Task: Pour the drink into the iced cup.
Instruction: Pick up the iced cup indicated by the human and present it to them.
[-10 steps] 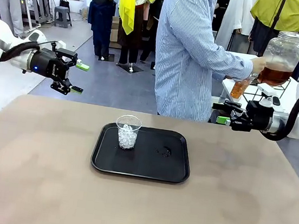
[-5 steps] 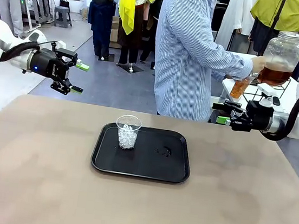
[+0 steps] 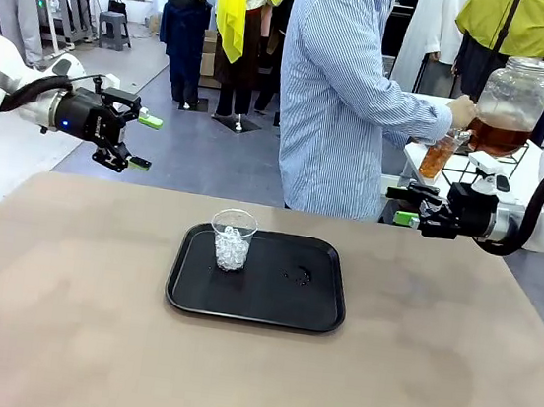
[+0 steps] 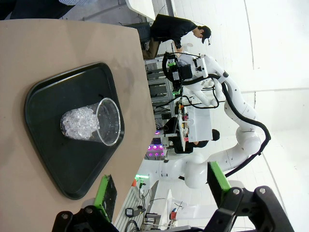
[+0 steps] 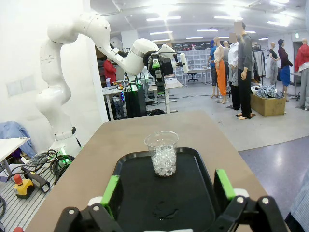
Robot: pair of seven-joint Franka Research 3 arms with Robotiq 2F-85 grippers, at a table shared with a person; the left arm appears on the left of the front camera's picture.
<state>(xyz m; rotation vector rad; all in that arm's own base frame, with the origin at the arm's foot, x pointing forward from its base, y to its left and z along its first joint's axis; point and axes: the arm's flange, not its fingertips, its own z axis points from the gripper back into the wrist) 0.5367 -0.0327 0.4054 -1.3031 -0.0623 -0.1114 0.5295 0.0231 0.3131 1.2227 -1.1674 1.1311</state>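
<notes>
A clear plastic cup of ice (image 3: 233, 239) stands upright on the left part of a black tray (image 3: 319, 309); the same cup (image 4: 91, 123) (image 5: 162, 152) appears in both wrist views. Behind the table's far right, a person (image 3: 340, 93) holds a small clear cup of amber drink (image 3: 438, 156) under a big glass jar (image 3: 511, 104) of the same liquid. My left gripper (image 3: 142, 141) hangs open above the table's far left edge. My right gripper (image 3: 401, 205) is open at the far right edge, below the person's cup.
A small wet patch (image 3: 298, 275) lies on the tray right of the cup. A white side table (image 3: 435, 169) carries the jar behind my right arm. Bare brown tabletop (image 3: 69, 318) surrounds the tray.
The person's hand on the jar has shifted slightly left and the body has leaned a little. Both arms and the cup of ice have stayed still.
</notes>
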